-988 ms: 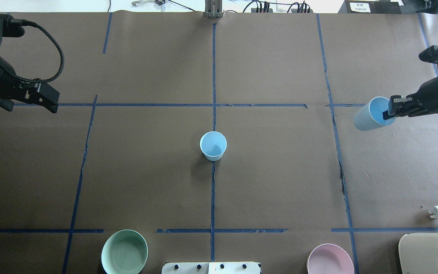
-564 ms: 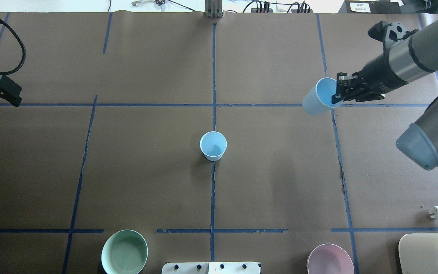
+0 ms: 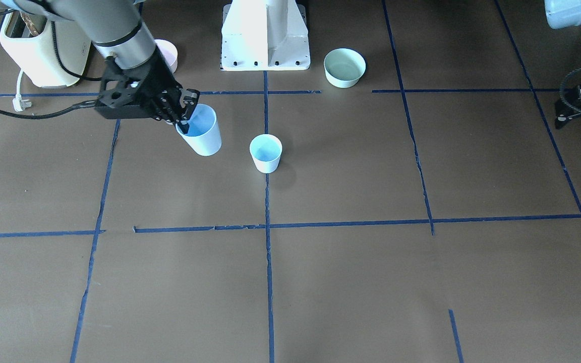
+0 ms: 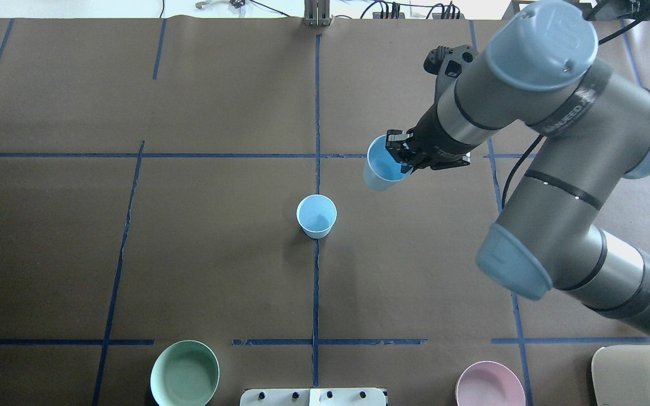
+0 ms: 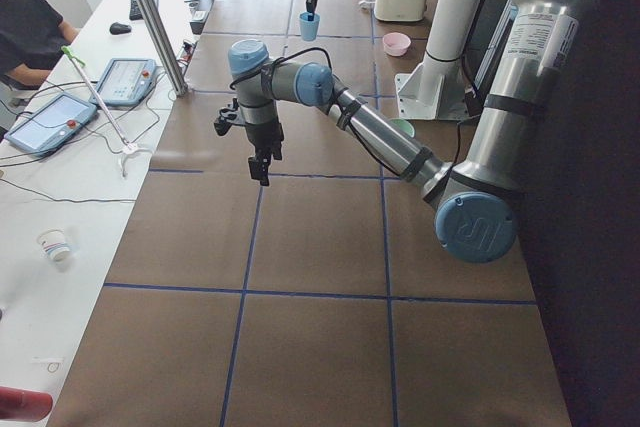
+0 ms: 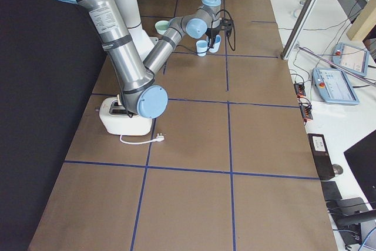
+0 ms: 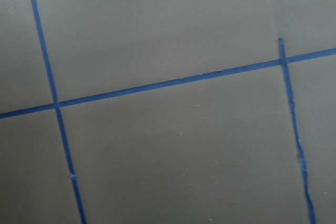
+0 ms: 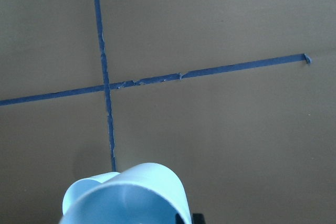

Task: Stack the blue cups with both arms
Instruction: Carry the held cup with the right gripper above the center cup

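One blue cup (image 4: 316,216) stands upright at the table's centre, on the middle tape line; it also shows in the front view (image 3: 266,153). My right gripper (image 4: 403,160) is shut on the rim of the second blue cup (image 4: 382,167) and holds it tilted in the air. This cup is up and to the right of the standing cup and apart from it. The held cup also shows in the front view (image 3: 202,133) and the right wrist view (image 8: 128,195). My left gripper (image 5: 259,169) hangs over bare table far to the left. It is open.
A mint-green bowl (image 4: 184,373) and a pink bowl (image 4: 490,384) sit at the near edge, on either side of the white pedestal base (image 3: 265,35). A cream toaster (image 4: 638,375) stands at the near right corner. Blue tape lines cross the brown table.
My right arm has swung left with the cup, from the table's right edge to near the centre cup. My left arm has drawn back out of the overhead view.
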`<state>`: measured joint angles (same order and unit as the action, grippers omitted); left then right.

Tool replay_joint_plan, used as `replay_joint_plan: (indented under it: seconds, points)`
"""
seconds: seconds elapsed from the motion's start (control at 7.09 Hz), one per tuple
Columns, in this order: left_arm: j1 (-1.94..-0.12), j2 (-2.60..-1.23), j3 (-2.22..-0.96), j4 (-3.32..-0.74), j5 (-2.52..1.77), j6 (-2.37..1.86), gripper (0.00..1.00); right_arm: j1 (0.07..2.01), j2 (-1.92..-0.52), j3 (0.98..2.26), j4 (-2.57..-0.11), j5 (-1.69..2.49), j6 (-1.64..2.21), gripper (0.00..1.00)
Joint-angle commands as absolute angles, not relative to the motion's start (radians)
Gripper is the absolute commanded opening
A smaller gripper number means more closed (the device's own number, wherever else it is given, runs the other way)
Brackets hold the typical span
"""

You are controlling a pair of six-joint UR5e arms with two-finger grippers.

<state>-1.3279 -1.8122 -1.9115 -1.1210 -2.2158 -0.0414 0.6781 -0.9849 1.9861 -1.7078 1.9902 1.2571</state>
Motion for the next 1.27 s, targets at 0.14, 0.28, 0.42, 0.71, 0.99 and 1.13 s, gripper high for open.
replay_joint_plan:
  seconds: [0.14,0.28,0.42,0.71,0.99,1.13]
  points:
    - [-1.407,-1.805,-1.783,-1.193,-2.220,0.106,1.00,0.496,-0.878,1.919,-1.743,1.826,1.322,0.00]
    - [-1.420,-1.805,-1.754,-1.225,-2.238,0.116,1.00,0.488,-0.846,1.875,-1.743,1.816,1.324,0.00]
    - [-1.437,-1.805,-1.726,-1.235,-2.253,0.153,1.00,0.485,-0.830,1.850,-1.743,1.816,1.324,0.00]
    - [-1.440,-1.804,-1.721,-1.235,-2.253,0.161,1.00,0.488,-0.812,1.833,-1.743,1.816,1.325,0.00]
    - [-1.442,-1.804,-1.720,-1.235,-2.253,0.161,1.00,0.505,-0.810,1.810,-1.740,1.816,1.324,0.00]
    - [-1.443,-1.804,-1.720,-1.235,-2.253,0.161,1.00,0.505,-0.810,1.792,-1.736,1.816,1.324,0.00]
